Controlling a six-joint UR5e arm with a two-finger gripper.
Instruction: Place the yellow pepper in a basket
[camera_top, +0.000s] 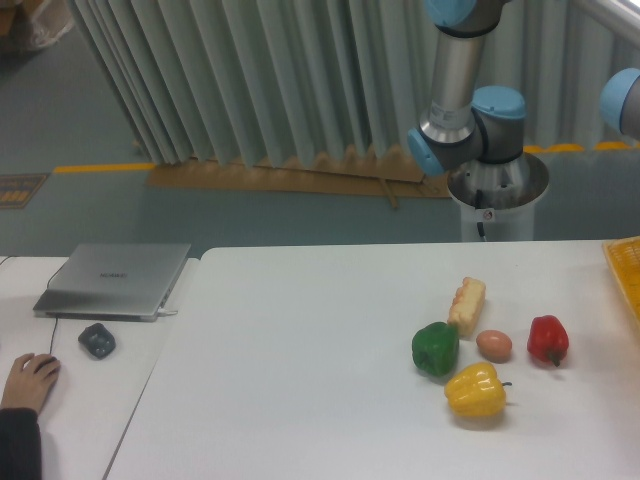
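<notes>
From the fixed camera, the only view: the yellow pepper (475, 390) lies on the white bench (320, 340) at about 5 o'clock of the frame, its short dark stem pointing toward 3 o'clock. The green pepper (436, 349) sits just beside it at 11 o'clock, an egg (494, 345) near at 12, the red pepper (548, 339) at 1 o'clock, and a pale corn-like block (467, 305) leans behind the green one. Only the edge of the basket (624, 275) shows, at the frame's 3 o'clock.

The arm (470, 120) stands behind the bench, but its pincer is out of frame, so whether it is spread or pressed together cannot be told.

Risks, as I judge them: the cluster is tight, so a descending finger could nudge the green pepper or roll the egg. The glossy, lobed skin may slip from a shallow pinch. With the basket mostly unseen, a release could catch the rim.
</notes>
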